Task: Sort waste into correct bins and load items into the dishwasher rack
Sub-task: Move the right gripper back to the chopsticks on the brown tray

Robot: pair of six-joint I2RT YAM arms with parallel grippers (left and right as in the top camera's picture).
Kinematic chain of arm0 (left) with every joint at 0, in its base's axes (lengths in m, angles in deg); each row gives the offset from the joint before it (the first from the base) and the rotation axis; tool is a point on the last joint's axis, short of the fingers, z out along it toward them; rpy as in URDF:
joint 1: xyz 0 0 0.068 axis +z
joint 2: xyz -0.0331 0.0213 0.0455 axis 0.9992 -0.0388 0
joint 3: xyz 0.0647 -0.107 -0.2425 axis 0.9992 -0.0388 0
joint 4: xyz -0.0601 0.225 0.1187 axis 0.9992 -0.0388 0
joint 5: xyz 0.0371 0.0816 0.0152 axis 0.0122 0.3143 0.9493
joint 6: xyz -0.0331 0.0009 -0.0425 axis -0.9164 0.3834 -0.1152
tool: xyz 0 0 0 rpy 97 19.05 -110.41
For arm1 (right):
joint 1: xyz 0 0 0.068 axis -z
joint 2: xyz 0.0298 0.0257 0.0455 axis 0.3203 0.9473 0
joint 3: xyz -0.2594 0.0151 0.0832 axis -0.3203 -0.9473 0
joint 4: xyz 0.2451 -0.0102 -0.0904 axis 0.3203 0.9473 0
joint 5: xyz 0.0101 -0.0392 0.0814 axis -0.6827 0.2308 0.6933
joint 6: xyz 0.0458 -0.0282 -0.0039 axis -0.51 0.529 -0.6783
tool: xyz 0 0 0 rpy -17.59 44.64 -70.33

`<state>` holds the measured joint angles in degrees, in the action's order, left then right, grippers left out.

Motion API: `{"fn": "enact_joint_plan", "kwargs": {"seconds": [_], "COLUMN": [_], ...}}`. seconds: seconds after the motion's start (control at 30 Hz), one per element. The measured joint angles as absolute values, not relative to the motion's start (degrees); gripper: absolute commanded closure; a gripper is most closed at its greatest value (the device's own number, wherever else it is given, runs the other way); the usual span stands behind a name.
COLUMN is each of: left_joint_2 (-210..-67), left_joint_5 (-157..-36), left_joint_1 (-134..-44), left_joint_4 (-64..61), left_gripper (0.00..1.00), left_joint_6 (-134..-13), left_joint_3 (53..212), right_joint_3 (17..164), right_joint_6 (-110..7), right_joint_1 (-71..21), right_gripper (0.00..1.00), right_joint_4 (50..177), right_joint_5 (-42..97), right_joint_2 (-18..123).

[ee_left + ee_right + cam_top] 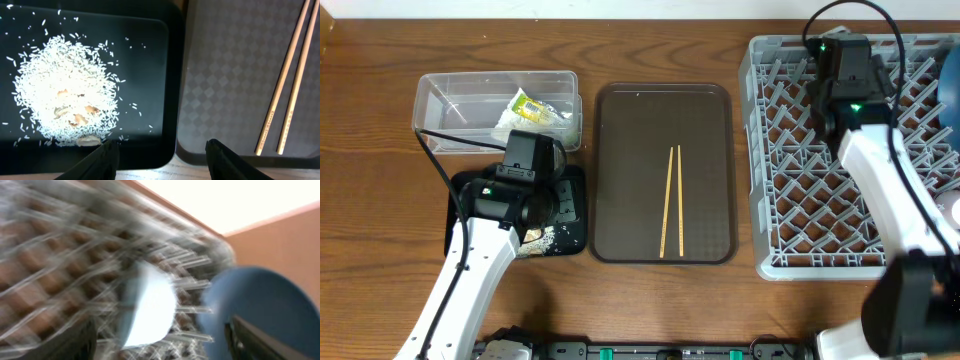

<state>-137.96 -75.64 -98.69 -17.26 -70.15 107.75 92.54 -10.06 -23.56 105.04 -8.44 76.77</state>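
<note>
Black-fingered, both gape empty — left tool (pixel 160 156) over the rice tray (pixel 172 75), right tool (pixel 165 347) over the rack (pixel 50 255).

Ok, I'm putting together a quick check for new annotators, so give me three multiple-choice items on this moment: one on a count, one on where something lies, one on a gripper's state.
1. How many chopsticks lie on the brown serving tray?
A. one
B. four
C. two

2. Where is the rice?
A. on the brown serving tray
B. in the black tray
C. across the chopsticks

3. How is the left gripper?
A. open, with nothing between its fingers
B. shut on a chopstick
C. shut on the black tray's rim

Answers:
1 C: the overhead view shows a pair side by side.
2 B: the left wrist view shows the white heap on the black surface.
3 A: its fingers stand apart, with only the trays below them.
</note>
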Motion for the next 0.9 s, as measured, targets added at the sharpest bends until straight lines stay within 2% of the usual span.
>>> {"fn": "enact_joint_plan", "kwargs": {"seconds": [0.13, 0.3, 0.4, 0.57, 0.77, 0.9], "left_joint_2": [-137.96, -137.96, -137.96, -137.96, -137.96, -137.96], "left_joint_5": [-75.64, -75.64, -75.64, -75.64, -75.64, -75.64], "left_joint_1": [-98.69, -98.69, -98.69, -98.69, -98.69, -98.69], "left_joint_4": [-17.33, -17.81, -17.92, -17.92, -17.94, -17.89], "left_gripper": [0.41, 0.41, 0.41, 0.41, 0.41, 0.41], "left_joint_6": [-70.15, -70.15, -70.17, -70.17, -70.15, -70.17], "left_joint_3": [107.75, 107.75, 107.75, 107.75, 107.75, 107.75], "right_joint_3": [92.54, 92.52, 92.52, 92.19, 86.71, 81.31], "right_joint_6": [-13.16, -23.02, -28.55, -36.24, -45.88, -51.63], "right_joint_1": [-27.37, -33.27, -36.57, -42.97, -48.83, -50.45], "right_gripper": [0.29, 0.27, 0.27, 0.27, 0.27, 0.33], "right_joint_4": [110.76, 114.61, 116.84, 120.27, 119.53, 116.88], "right_joint_5": [8.15, 27.29, 32.43, 34.79, 29.55, 27.21], "right_joint_2": [73.73, 73.99, 73.99, 73.99, 73.99, 73.99]}}
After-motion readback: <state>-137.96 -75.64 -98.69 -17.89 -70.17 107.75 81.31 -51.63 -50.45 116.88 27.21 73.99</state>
